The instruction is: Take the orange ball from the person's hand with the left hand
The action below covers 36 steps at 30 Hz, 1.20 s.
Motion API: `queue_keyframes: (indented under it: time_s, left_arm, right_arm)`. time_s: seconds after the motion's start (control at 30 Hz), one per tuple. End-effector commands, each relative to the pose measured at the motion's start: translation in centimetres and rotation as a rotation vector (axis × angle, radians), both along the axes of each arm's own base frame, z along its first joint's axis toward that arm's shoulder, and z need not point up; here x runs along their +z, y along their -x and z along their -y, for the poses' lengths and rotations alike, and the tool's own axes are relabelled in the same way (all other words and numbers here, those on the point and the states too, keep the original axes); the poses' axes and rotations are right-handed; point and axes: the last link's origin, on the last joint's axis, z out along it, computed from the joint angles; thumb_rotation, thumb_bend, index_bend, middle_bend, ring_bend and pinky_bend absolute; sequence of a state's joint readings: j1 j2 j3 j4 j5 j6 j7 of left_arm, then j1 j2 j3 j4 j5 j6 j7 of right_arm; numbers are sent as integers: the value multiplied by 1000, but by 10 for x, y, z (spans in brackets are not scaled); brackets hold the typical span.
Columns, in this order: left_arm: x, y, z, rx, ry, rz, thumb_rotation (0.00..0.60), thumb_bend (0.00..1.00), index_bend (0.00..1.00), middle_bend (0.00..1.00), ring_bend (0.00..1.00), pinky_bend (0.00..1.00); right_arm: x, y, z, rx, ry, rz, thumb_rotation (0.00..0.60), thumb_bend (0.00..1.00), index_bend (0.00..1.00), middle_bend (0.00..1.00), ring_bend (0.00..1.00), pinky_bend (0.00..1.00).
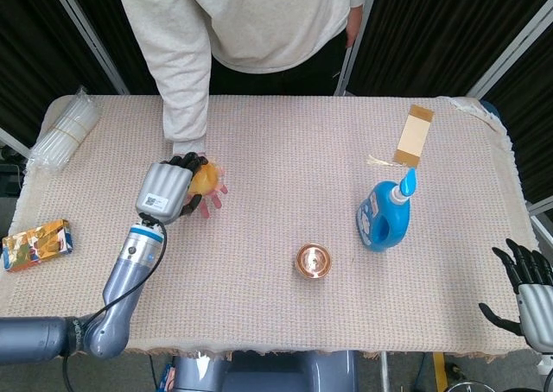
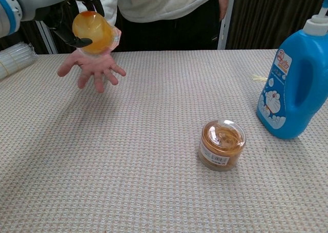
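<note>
Orange translucent ball (image 2: 93, 32) lifted clear of the person's open palm (image 2: 93, 68)

The left robot hand (image 1: 170, 191) clamped the one ball above the palm, apparently to finish the handover; the right robot hand (image 1: 524, 287) hung idle, fingers apart, beside the woven surface (image 1: 285, 219).

The table (image 1: 276, 237) is seen steeply from above by the head view, the person at 12 o'clock. It is viewed low and apparently nearer by the chest view; the detergent bottle (image 2: 297, 79) is shared.
</note>
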<state>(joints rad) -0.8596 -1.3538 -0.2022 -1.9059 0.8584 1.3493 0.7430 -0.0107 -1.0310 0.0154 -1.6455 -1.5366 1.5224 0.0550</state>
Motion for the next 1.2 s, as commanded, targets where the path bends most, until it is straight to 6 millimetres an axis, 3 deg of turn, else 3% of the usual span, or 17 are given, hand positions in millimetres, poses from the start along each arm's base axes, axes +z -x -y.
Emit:
queue_keyframes:
  time_s: [0.03,0.23,0.4,0.57,0.67,0.8,0.83,0.9,1.03,1.2]
  left_arm:
    - [16,21,28,-2,22,19,600,570,802,574,514,570]
    - [27,73,80,6,80,-1,600,571,805,574,514,567]
    - [16,110,97,64,147,-33,600,569,801,557,500,550]
    - [-6,127,100,107,206,-74,600,567,753,480,438,506]
    - [-19,130,100,112,228,-92,600,517,651,367,367,407]
    - [-37,131,97,126,261,-129,600,366,345,47,54,167]
    - [-41,132,98,140,282,-134,600,342,292,15,18,133]
    - [-45,132,99,170,314,-134,600,305,196,0,0,69]
    - [-42,130,99,189,300,-151,600,259,95,0,0,21]
    - [-24,132,107,197,237,-152,600,233,67,0,0,1]
  right_arm:
    - [0,0,0,1,1,-2,600,112,115,0,0,0]
    - [0,-1,0,-2,5,-6,600,112,115,0,0,0]
    - [-2,-2,1,0,5,-9,600,112,115,0,0,0]
    - [-3,-3,2,0,2,-9,600,112,115,0,0,0]
    - [-3,-3,2,2,2,-10,600,112,115,0,0,0]
    - [-3,-2,2,2,2,-9,600,112,115,0,0,0]
    - [-2,-2,2,2,3,-9,600,112,115,0,0,0]
    - [-2,-2,2,2,3,-9,600,112,115,0,0,0]
    - [-2,-1,2,2,3,-8,600,112,115,0,0,0]
    - [-2,-2,2,5,3,-10,600,112,115,0,0,0]
